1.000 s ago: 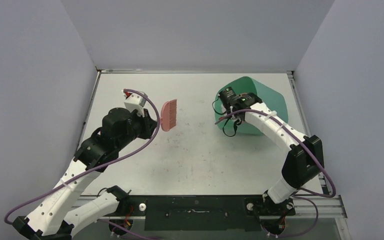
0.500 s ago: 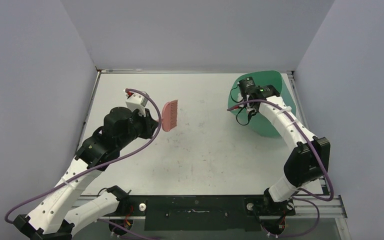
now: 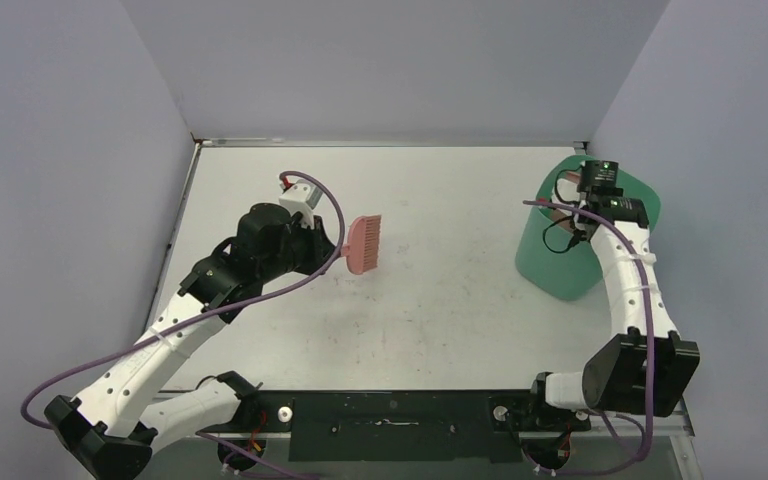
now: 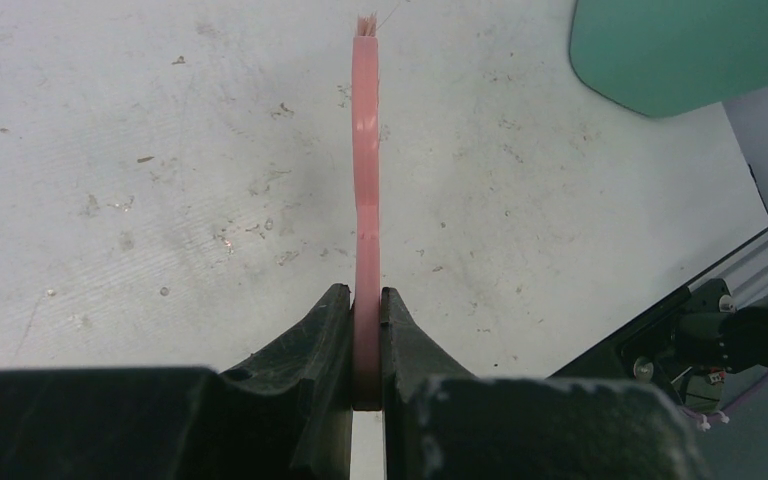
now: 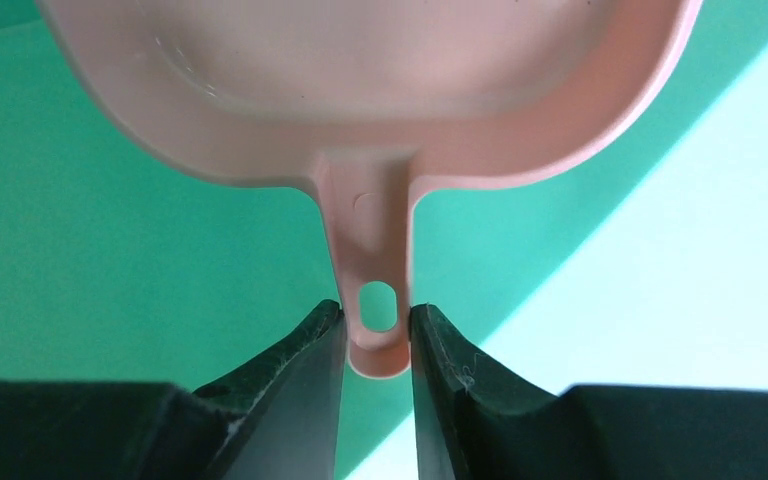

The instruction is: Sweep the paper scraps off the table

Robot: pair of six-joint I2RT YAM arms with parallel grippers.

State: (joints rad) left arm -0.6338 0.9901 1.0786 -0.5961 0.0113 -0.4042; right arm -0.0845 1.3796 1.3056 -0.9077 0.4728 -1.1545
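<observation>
My left gripper (image 4: 365, 295) is shut on the handle of a pink brush (image 4: 364, 150), which it holds edge-on above the white table (image 4: 160, 150). From above, the brush (image 3: 365, 245) hangs left of the table's (image 3: 440, 300) middle, bristles pointing right. My right gripper (image 5: 376, 312) is shut on the handle of a pink dustpan (image 5: 360, 80), over the green bin (image 5: 110, 250). In the top view that gripper (image 3: 575, 215) sits above the bin (image 3: 570, 270) at the right edge. No paper scraps show in any view.
The table carries only small dark specks and smudges. Grey walls close in the left, back and right sides. A metal rail (image 3: 620, 400) and the arm bases run along the near edge.
My right arm has swung right with the dustpan, and the green bin now stands further right. My left arm has carried the brush a little to the right.
</observation>
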